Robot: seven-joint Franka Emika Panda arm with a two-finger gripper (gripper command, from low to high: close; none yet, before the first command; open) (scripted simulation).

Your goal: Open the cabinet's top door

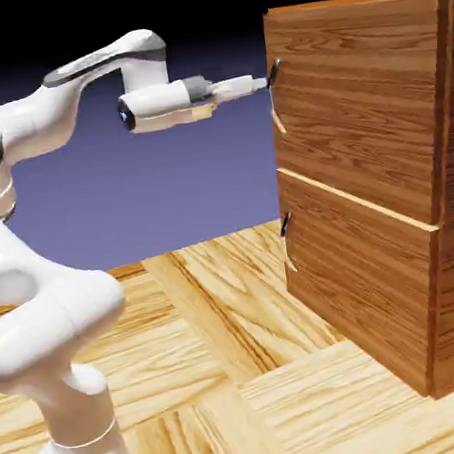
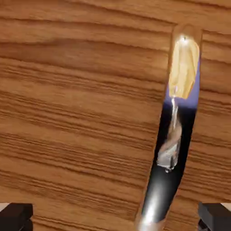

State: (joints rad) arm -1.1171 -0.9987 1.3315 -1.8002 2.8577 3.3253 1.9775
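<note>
We had the gripper [image 1: 264, 82] wide open and empty at the top door [image 1: 356, 103], its handle [image 2: 173, 135] (long axis roughly upright) between the fingers but nearer the right one.

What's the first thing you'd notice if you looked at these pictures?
The big reddish-brown cabinet filling the right side, with two doors stacked one above the other. Then the white robot arm stretching from the left, its open gripper right at the top door's dark handle. In the hand view, that shiny handle looms large against the wood.
</note>
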